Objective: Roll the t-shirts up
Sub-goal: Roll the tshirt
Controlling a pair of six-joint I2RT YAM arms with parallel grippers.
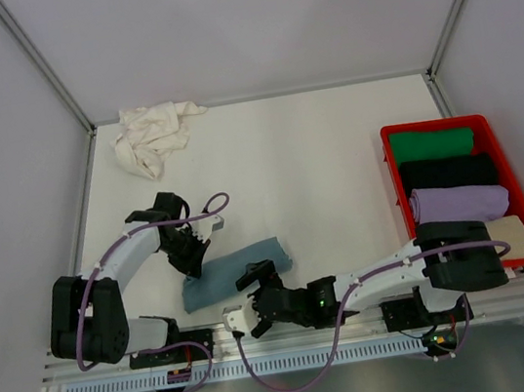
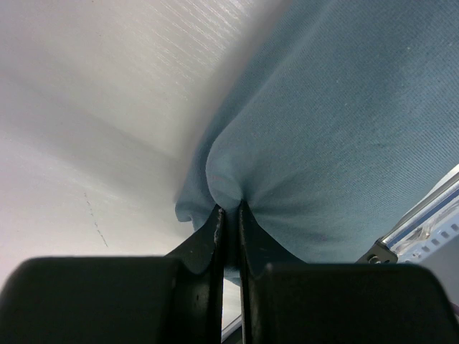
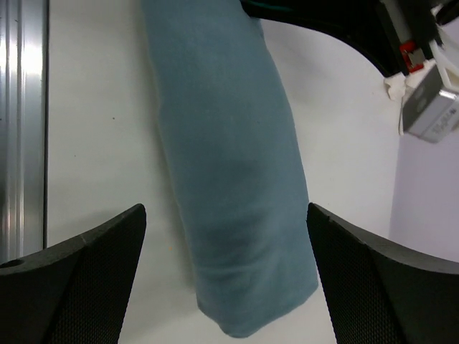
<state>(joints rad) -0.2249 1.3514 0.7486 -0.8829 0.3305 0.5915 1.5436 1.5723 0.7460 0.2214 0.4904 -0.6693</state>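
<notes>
- The blue-grey t-shirt [image 1: 243, 264] lay as a loose roll on the white table [image 1: 314, 149], at about 6 o'clock of the tabletop and close to the near edge. Its long axis ran from 8 o'clock up toward 2 o'clock.
- The left gripper [image 1: 193, 262] sat at the roll's 9 o'clock end. In the left wrist view its two black fingers [image 2: 215, 236] were pressed almost together, with a small pucker of blue-grey cloth pinched between their tips.
- The right gripper [image 1: 255, 282] hovered over the roll's near side, around the roll's 5 o'clock. Its fingers [image 3: 93, 276] stood wide apart, one on each side of the roll's rounded end, and neither visibly touched the cloth.
- The cream-white t-shirt [image 1: 150, 139] lay crumpled and unrolled at 11 o'clock, in the far left corner, well apart from both grippers.
- The red crate [image 1: 394, 186] stood at 3 o'clock along the right edge. It held a green roll [image 1: 432, 143], a black roll [image 1: 448, 173], a lilac roll [image 1: 460, 201] and a cream roll [image 1: 517, 235], laid side by side; the right arm's housing overlapped the nearest one.
</notes>
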